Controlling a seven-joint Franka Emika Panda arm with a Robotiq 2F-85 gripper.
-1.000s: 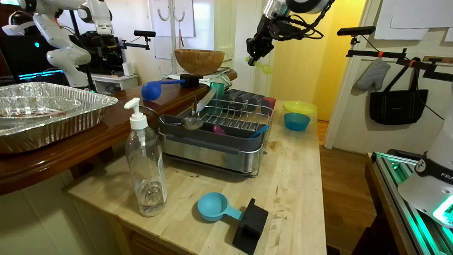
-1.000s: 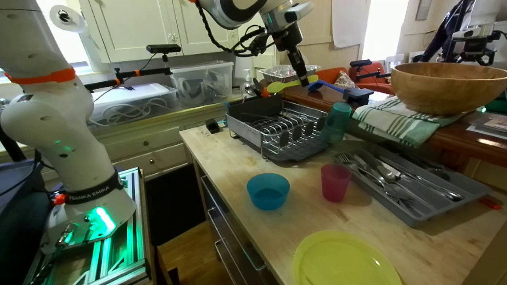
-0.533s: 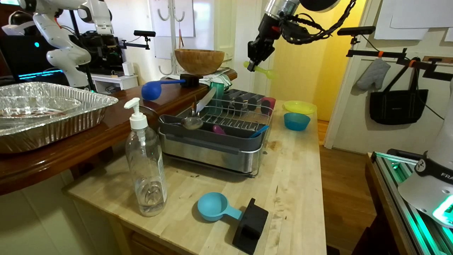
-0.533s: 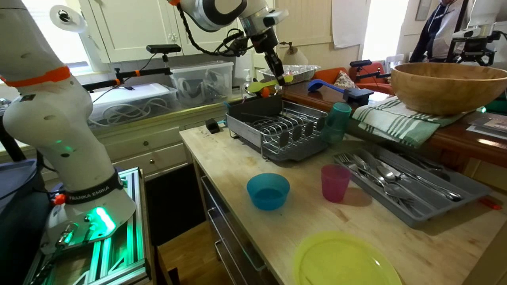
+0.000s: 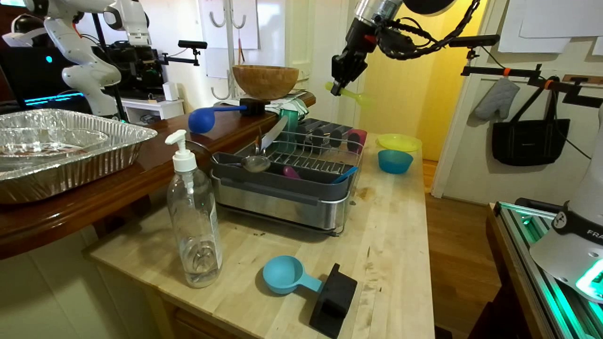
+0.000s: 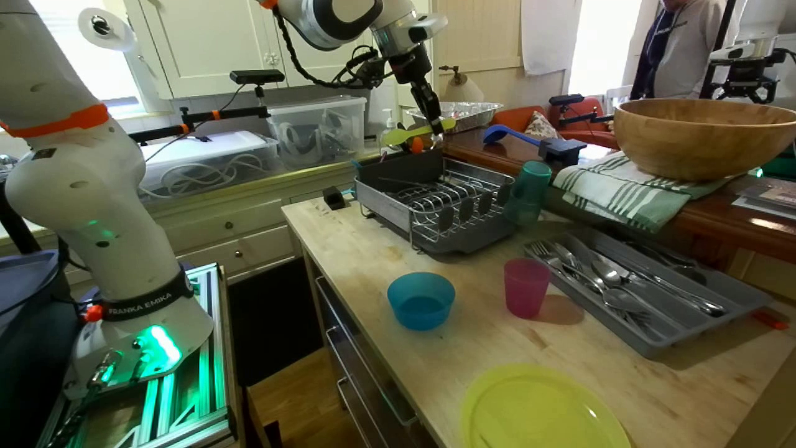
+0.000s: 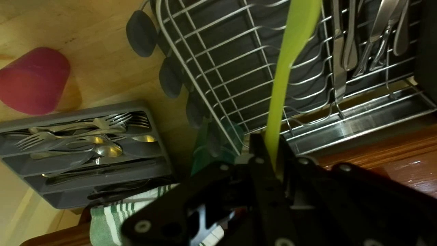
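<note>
My gripper (image 7: pixel 269 141) is shut on the handle of a yellow-green spoon (image 7: pixel 290 58). In the wrist view the spoon runs upward from between the fingers, its wider end cut off by the top edge. Both exterior views show the gripper (image 6: pixel 437 129) raised in the air, pointing down, with the spoon (image 6: pixel 404 135) lying crosswise in it. Below stands the wire dish rack (image 6: pixel 410 221), with a grey utensil holder (image 5: pixel 278 176) along one end. Knives and other cutlery (image 7: pixel 339 65) lie in the rack. Nothing but the fingers appears to touch the spoon.
A teal cup (image 6: pixel 528 186) leans by the rack. Around are a pink cup (image 6: pixel 525 289), blue bowl (image 6: pixel 421 302), yellow plate (image 6: pixel 541 410) and cutlery tray (image 6: pixel 659 330). A soap bottle (image 5: pixel 195 230) and light-blue scoop (image 5: pixel 282 275) stand past the rack. A raised wooden counter (image 5: pixel 174 141) borders it.
The gripper and spoon have moved left in an exterior view and slightly down, mostly in the first half second. The spoon stays gripped. A person in the background has come further into view.
</note>
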